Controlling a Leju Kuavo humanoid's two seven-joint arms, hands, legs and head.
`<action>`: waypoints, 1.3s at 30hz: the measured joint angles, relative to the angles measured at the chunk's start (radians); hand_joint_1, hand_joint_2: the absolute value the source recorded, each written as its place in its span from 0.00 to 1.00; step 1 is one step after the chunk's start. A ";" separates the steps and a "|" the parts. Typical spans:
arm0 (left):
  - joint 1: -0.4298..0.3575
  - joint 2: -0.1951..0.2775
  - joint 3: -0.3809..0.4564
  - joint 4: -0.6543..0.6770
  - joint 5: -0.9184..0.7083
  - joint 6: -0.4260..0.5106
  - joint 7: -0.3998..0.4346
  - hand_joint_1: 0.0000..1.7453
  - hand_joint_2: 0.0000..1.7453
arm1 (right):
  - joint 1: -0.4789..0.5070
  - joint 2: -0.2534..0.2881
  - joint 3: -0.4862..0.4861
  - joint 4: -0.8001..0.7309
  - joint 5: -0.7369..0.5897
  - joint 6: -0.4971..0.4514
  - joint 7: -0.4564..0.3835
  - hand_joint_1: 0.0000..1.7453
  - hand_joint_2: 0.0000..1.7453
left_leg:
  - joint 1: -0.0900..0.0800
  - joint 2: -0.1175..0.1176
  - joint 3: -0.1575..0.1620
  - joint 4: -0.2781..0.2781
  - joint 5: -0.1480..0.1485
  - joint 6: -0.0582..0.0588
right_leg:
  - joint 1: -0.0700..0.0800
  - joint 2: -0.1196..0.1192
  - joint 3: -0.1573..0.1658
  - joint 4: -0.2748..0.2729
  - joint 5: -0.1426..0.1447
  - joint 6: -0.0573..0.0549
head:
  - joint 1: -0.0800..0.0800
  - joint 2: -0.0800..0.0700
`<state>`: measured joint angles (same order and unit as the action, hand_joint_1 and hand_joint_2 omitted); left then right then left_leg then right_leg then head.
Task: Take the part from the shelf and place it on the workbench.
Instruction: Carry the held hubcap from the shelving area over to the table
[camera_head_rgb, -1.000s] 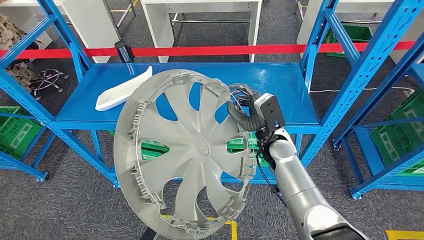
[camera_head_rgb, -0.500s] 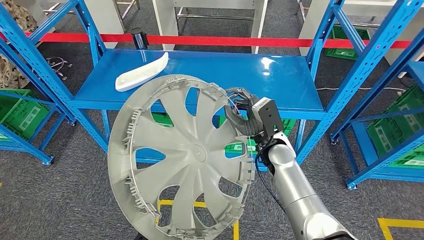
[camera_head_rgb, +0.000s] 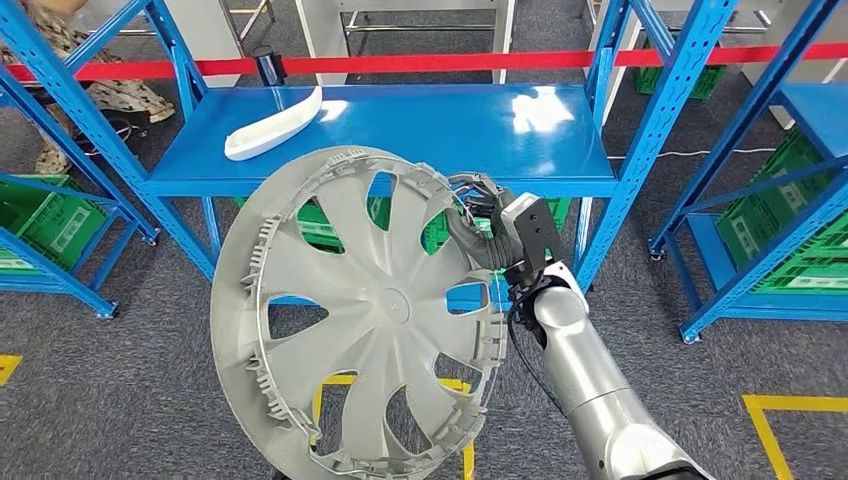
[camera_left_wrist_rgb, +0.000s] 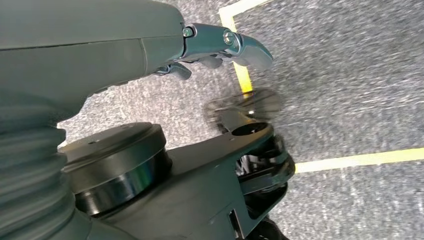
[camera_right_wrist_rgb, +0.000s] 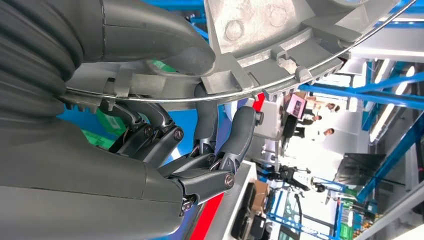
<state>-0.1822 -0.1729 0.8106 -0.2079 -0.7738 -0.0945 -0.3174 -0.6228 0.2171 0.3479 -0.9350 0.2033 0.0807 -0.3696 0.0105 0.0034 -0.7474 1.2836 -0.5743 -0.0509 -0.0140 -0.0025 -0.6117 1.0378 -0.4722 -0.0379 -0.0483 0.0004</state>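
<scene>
In the head view a large grey wheel cover with curved spokes stands nearly upright in front of me, off the blue shelf. My right hand grips its rim at the upper right edge. The right wrist view shows the thumb on one face of the ribbed rim and the dark fingers curled around the other. My left hand hangs over the grey carpet, its fingers stretched out with nothing in them.
A white curved part lies on the shelf's left end. Blue rack uprights stand to either side, with green crates under them. Red barrier tape runs behind. A person in camouflage clothing is at the far left. Yellow lines mark the floor.
The whole picture has shifted: the shelf sits higher and more floor shows, so the camera has moved. The wheel cover stays in my right hand's grip.
</scene>
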 joint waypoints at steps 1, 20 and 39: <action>0.000 0.000 0.000 0.000 0.002 0.001 0.000 0.00 1.00 | 0.001 0.000 0.000 0.000 0.000 0.000 0.001 1.00 1.00 | 0.001 0.000 0.008 0.032 0.005 -0.002 | 0.000 0.000 -0.016 0.001 0.013 0.002 | 0.000 0.000; 0.008 -0.019 -0.002 0.003 -0.012 -0.013 0.021 0.00 1.00 | 0.118 -0.057 0.018 -0.114 -0.026 -0.013 0.012 1.00 1.00 | -0.019 0.001 0.086 -0.258 0.162 0.072 | 0.013 0.003 0.019 0.124 -0.046 0.034 | 0.013 0.000; 0.018 -0.020 -0.002 0.004 -0.014 -0.022 0.024 0.00 1.00 | 0.107 -0.059 0.020 -0.117 -0.043 -0.024 0.009 1.00 1.00 | -0.002 -0.010 0.223 -0.278 0.068 0.021 | 0.002 -0.007 -0.023 -0.027 0.057 0.042 | 0.003 0.000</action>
<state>-0.1638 -0.1927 0.8087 -0.2036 -0.7881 -0.1166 -0.2932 -0.5157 0.1576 0.3677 -1.0517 0.1599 0.0570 -0.3605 0.0083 -0.0071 -0.5247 1.0052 -0.5066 -0.0298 -0.0116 -0.0094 -0.6346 1.0108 -0.4149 0.0042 -0.0451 0.0004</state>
